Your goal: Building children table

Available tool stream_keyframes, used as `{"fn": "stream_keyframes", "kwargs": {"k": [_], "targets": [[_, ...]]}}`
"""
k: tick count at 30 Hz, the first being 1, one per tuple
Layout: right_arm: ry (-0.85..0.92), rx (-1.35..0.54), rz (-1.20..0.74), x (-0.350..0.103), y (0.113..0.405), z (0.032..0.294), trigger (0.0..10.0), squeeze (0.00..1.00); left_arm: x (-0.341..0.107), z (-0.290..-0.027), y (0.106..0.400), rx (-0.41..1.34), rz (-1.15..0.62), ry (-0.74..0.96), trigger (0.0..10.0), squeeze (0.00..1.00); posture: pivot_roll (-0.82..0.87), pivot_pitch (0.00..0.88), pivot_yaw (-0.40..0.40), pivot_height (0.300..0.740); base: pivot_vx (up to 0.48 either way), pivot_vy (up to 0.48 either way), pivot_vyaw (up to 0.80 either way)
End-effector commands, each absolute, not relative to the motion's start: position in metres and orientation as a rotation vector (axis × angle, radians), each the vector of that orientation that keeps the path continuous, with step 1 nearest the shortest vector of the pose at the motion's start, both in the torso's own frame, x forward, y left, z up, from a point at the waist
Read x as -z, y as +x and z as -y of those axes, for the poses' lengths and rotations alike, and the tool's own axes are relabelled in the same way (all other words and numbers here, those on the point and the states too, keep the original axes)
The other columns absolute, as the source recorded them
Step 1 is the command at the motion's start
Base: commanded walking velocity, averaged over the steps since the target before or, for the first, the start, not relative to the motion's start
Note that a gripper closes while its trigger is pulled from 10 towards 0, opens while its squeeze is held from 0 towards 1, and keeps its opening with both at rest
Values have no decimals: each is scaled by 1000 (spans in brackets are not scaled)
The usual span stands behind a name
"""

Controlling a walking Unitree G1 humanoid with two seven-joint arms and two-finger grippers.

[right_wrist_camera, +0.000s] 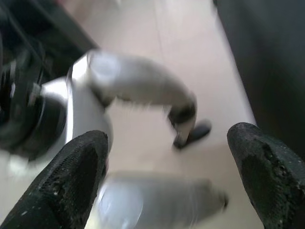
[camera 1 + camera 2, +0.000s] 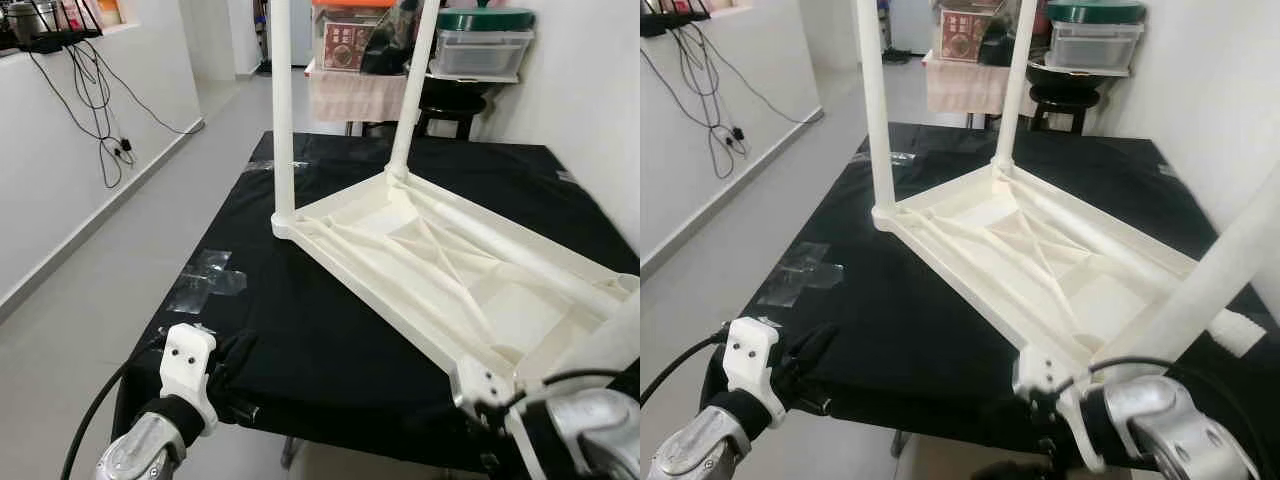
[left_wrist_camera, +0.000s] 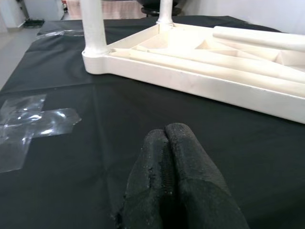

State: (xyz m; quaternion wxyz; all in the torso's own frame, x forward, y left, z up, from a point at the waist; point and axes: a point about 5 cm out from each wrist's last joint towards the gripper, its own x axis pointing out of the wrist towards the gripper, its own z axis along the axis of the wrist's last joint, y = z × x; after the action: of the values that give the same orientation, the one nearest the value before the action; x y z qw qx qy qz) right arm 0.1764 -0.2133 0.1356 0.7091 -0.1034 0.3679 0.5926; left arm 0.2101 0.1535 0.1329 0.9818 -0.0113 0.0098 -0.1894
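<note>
Resting at the near edge of the black cloth [image 2: 300, 330], the left gripper [image 3: 177, 157] had its two fingers pressed together, empty. Right gripper [image 1: 167, 162] sat low at the near right, fingers spread wide with nothing between them, its wrist view pointing down at blurred floor and robot parts. Just beyond, the white children's table top [image 2: 440, 270] lay upside down on the cloth, ribs up. One loose leg [image 2: 520, 250] lay across its underside. Two legs stood upright in the far corners: left leg [image 2: 282, 110], right leg [image 2: 412, 90]. Clear tape [image 2: 205, 280] sat at the cloth's left edge. Storage boxes [image 2: 480, 45] stood far behind.
</note>
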Motion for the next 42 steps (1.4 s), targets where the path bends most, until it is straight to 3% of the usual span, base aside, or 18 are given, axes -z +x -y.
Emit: {"fn": "stream_keyframes", "kwargs": {"k": [1, 5, 12, 20, 23, 28, 34, 39, 42], "targets": [[-290, -1312, -877, -138, 168, 220, 10000, 0, -133, -155, 209, 389, -25, -7, 10000, 0, -107, 17, -12, 740, 0, 0, 0], [-376, -1258, -1009, -142, 153, 244, 10000, 0, -131, -155, 209, 399, -31, 1, 10000, 0, -117, 21, -8, 740, 0, 0, 0], [-536, -1124, -1124, -150, 152, 275, 10000, 0, -131, -155, 210, 405, -33, 6, 10000, 0, -128, 24, -3, 740, 0, 0, 0], [-625, -903, -1099, -171, 171, 301, 10000, 0, -131, -155, 212, 410, -33, 11, 10000, 0, -131, 24, 3, 740, 0, 0, 0], [-657, -784, -990, -193, 187, 314, 10000, 0, -131, -155, 212, 411, -33, 14, 10000, 0, -131, 22, 4, 740, 0, 0, 0], [-633, -830, -813, -211, 197, 307, 10000, 0, -131, -155, 212, 412, -32, 18, 10000, 0, -133, 22, 7, 740, 0, 0, 0], [-481, -1029, -540, -220, 205, 268, 10000, 0, -131, -155, 213, 418, -32, 23, 10000, 0, -129, 19, 10, 740, 0, 0, 0], [-462, -1068, -486, -216, 214, 256, 10000, 0, -131, -155, 213, 419, -33, 27, 10000, 0, -118, 15, 10, 740, 0, 0, 0], [-451, -1150, -413, -212, 223, 232, 10000, 0, -131, -155, 213, 418, -32, 34, 10000, 0, -112, 13, 6, 740, 0, 0, 0]]}}
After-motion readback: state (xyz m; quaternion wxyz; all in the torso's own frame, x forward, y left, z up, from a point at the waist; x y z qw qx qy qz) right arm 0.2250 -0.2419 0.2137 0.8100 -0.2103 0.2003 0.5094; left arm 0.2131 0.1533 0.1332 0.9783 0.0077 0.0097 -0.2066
